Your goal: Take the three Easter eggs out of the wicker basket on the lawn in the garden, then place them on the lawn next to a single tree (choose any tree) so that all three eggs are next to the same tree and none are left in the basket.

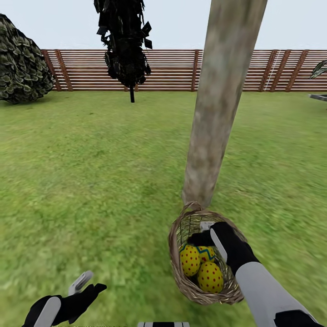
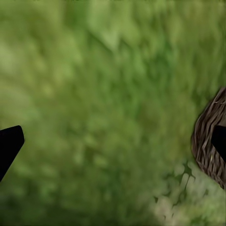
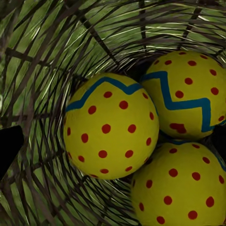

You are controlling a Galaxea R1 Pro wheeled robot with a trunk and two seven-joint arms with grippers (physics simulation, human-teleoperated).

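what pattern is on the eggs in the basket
Yellow Easter eggs with red dots and a blue zigzag band, clearest in the right wrist view.

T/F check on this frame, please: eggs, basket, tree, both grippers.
1. All three Easter eggs lie in the wicker basket. True.
2. The right gripper holds an egg. False: it is inside the basket above the eggs, gripping none.
3. The basket sits at the foot of the tree. True.
4. The left gripper reaches into the basket. False: it hangs over the lawn, apart from the basket.
5. One egg lies on the grass. False: none is outside the basket.
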